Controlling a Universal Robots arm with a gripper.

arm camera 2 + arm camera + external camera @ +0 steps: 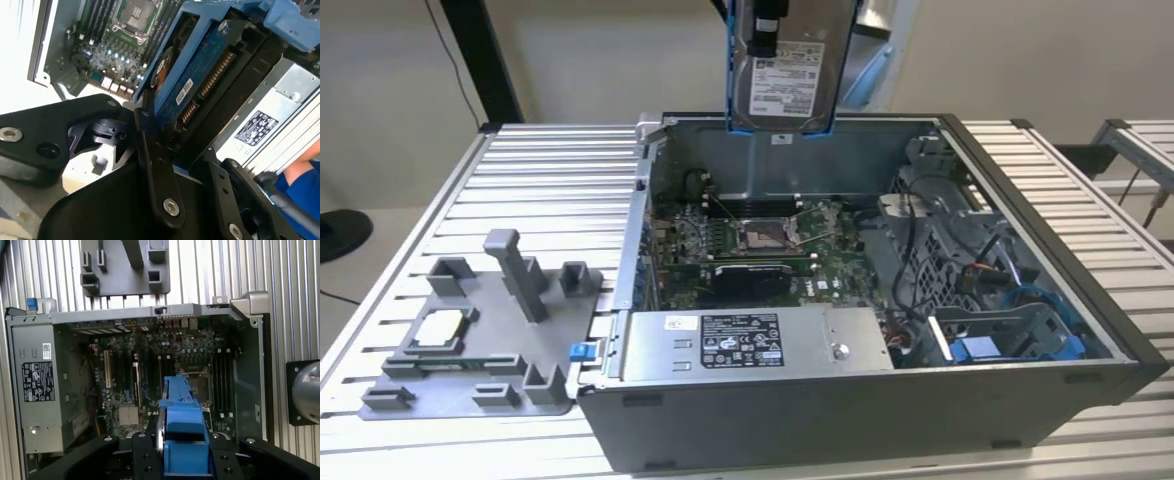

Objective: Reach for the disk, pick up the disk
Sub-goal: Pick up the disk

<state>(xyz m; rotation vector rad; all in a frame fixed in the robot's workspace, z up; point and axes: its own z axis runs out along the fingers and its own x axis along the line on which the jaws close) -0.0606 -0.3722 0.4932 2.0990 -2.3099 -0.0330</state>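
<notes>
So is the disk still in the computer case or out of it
Out. The disk hangs upright above the open case, clear of its rim, with the gripper shut on its blue bracket.

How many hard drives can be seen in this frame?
1. The disk, in its blue bracket, hangs upright in the hand above the open computer case. The blue-trimmed drive bay could hide another.

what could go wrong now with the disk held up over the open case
The disk hangs in the gripper above the open computer case. If the hold on its blue bracket slips, it would likely fall onto the motherboard and its processor socket.
</notes>
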